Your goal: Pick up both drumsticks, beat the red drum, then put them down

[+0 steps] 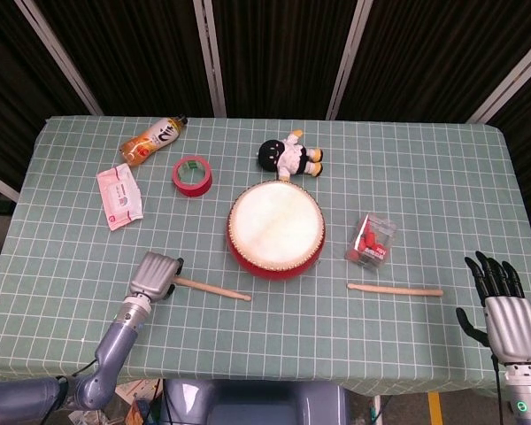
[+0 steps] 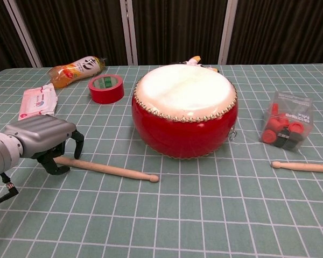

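The red drum point(image 1: 275, 228) point(image 2: 184, 110) stands mid-table with its white skin up. One wooden drumstick point(image 1: 212, 288) point(image 2: 113, 170) lies flat on the cloth to the drum's front left. My left hand point(image 1: 156, 275) point(image 2: 43, 138) arches over that stick's butt end, fingers curved down on either side of it and not closed around it. The other drumstick point(image 1: 396, 289) point(image 2: 304, 167) lies to the drum's front right. Well to its right, at the table's corner, my right hand point(image 1: 500, 310) hovers open and empty with fingers spread; the chest view does not show it.
An orange drink bottle point(image 1: 153, 139) point(image 2: 75, 69), a red tape roll point(image 1: 192, 175) point(image 2: 106, 88) and a wipes pack point(image 1: 119, 196) point(image 2: 38, 100) lie at the back left. A doll point(image 1: 288, 157) lies behind the drum. A clear box of red pieces point(image 1: 372, 241) point(image 2: 286, 127) sits right of it.
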Robot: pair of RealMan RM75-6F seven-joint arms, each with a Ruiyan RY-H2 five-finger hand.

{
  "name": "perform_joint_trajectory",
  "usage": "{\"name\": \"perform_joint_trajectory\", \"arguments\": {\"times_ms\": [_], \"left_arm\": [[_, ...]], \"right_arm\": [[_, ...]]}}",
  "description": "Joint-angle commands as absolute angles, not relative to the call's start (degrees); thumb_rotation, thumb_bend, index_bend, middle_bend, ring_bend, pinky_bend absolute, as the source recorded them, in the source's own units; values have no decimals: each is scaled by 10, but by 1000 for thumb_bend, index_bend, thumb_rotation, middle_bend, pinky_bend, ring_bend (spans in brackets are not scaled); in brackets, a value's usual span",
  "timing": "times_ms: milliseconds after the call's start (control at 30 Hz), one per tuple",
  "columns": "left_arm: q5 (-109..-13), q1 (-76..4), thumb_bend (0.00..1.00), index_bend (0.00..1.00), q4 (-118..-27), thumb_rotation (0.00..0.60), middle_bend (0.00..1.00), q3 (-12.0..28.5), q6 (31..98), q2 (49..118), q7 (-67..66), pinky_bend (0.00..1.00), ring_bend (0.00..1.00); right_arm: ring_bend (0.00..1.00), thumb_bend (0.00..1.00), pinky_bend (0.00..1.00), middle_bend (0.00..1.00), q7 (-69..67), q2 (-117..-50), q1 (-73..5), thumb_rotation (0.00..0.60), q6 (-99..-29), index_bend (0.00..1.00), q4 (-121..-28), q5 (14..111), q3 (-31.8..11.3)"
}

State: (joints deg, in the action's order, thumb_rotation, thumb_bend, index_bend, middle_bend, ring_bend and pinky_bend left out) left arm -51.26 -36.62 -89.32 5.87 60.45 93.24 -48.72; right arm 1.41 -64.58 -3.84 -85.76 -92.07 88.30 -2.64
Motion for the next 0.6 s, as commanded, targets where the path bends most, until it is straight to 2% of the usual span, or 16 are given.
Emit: {"name": "perform_joint_trajectory", "arguments": {"times_ms": [33,167,333,433,600], "left_arm": [[-511,-371,306,448,-885,600,1000,56,606,941,-489,1000,1000],[-505,-375,315,469,-875,600,1000,55,605,950,-488,1000,1000],[-499,-377,476,652,-865,600,1000,51,609,962,-487,1000,1000],[-504,-375,522,725,-870,600,1000,48,615,961,-482,1000,1000],[-529,-364,542,753,-912,600,1000,55,639,936,-443,1000,1000]], "right_arm": [[0,393,0,0,14,-646,-38,600,-857,0,-921,883,-26],[0,392,0,0,12,-645,-38,600,-858,0,-922,883,-26],[0,393,0,0,9,-645,-37,600,-859,0,-921,883,-26],[0,392,0,0,9,-645,-37,600,-859,0,-922,883,-26],[0,392,0,0,9,-643,-37,600,-857,0,-924,881,-26]]}}
